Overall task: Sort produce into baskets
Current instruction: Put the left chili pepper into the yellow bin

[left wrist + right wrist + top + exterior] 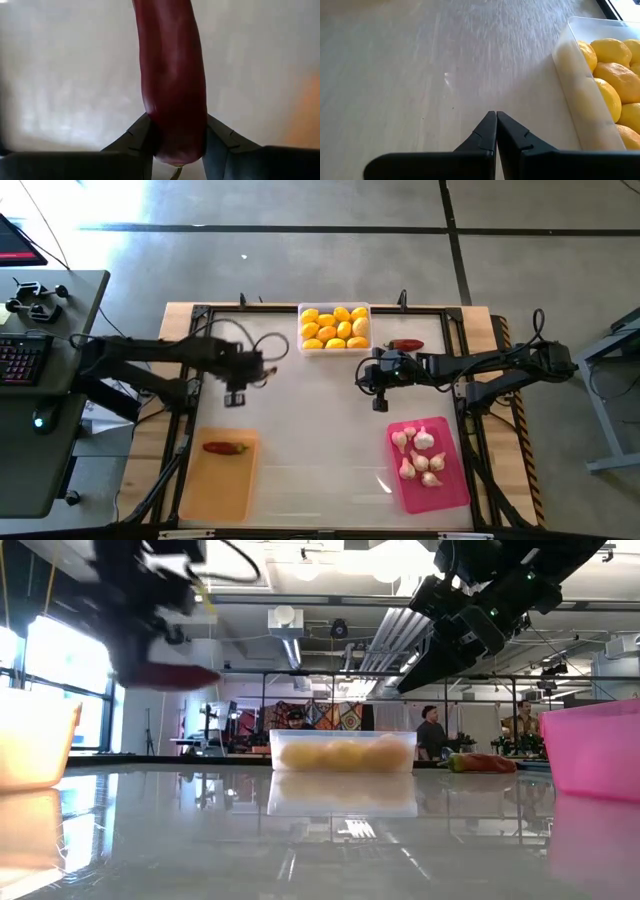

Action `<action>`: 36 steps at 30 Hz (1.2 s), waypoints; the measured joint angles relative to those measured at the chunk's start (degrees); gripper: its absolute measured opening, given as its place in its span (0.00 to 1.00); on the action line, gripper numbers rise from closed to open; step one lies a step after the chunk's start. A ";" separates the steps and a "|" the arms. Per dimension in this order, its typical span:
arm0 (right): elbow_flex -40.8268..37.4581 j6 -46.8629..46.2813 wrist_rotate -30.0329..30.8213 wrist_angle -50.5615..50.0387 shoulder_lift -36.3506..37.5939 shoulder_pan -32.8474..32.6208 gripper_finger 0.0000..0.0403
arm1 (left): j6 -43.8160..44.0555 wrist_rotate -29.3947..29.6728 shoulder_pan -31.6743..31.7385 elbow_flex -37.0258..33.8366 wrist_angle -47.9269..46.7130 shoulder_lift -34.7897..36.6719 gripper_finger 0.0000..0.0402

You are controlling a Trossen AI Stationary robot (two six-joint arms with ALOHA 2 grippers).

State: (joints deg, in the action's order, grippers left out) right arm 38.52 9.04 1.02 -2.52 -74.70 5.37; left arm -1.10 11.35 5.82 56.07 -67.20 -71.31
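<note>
Between my left claw's (175, 145) two dark fingers (135, 142) sits a long dark red chili pepper (172, 80), and I am squeezing it tight by its stem end. Seen from the low view, this pepper (170, 675) hangs high above the shiny table (320, 830), not touching it. From above, my left claw (236, 394) is over the bare white table top (310, 430), a little way from the see-through orange plastic tray (222, 485). That tray has one more red chili pepper (225, 447) lying in it.

My right claw (496, 125) is clenched with nothing in it. Its two fingers touch each other. It hovers near the clear plastic tray (335, 350) full of yellow-orange lemons (335, 328), over the table. One more red chili pepper with a green stem (406, 345) lies on the table just beside that clear tray.

Whitish garlic bulbs (421, 455) sit together in the bright pink plastic tray (450, 490) on my right side.

People stand far off in the room behind the table.
</note>
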 joint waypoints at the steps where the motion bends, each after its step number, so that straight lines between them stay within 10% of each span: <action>1: 0.00 0.00 0.02 0.00 0.00 0.00 0.00 | 1.45 -0.89 -2.07 0.00 -1.16 0.95 0.24; 19: 0.00 1.45 0.02 0.17 -0.02 0.00 0.00 | 33.08 -26.07 -38.30 0.02 -1.79 4.46 0.24; 36: 0.00 -1.82 -0.02 0.72 -0.02 1.23 0.00 | 37.04 -32.50 -43.44 -15.98 18.89 4.49 0.24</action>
State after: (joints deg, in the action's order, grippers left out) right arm 38.52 7.22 1.00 -1.81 -74.72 6.60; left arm 35.94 -21.15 -37.63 40.10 -48.32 -66.83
